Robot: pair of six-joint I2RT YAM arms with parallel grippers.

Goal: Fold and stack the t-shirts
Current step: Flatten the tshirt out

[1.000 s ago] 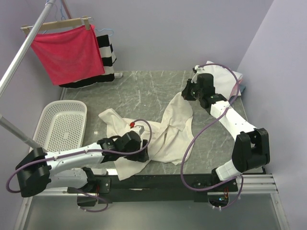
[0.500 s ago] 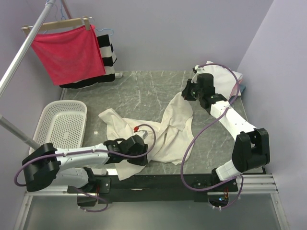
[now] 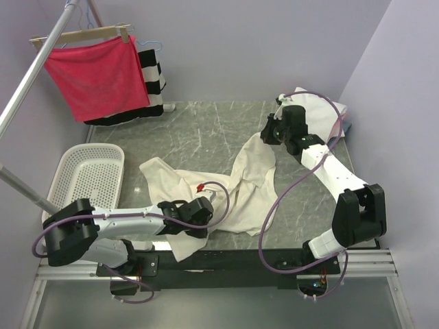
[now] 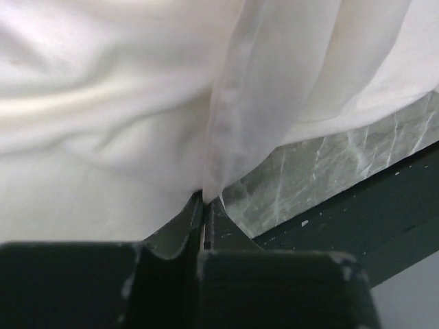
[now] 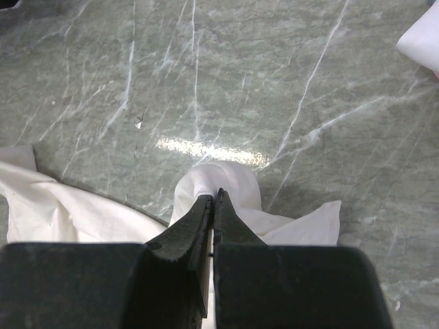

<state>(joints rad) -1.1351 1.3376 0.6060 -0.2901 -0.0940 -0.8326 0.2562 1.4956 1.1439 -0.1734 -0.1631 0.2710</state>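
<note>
The marble desk (image 3: 206, 130) carries a crumpled cream t-shirt (image 3: 250, 188) at its middle, its long axis running from near-left to far-right (a pile of shirts (image 3: 319, 110) sits in the far right corner). The right fingers (image 5: 206, 219) are clenched on its raised far end. The left fingers (image 4: 195, 219) pinch a fold at the near edge. Each arm grips its nearer end, so pulling the shirt flat looks next.

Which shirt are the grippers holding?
The crumpled cream shirt in the middle: the left gripper pinches its near side, the right gripper its far end. The white pile in the far right corner is in neither.
</note>
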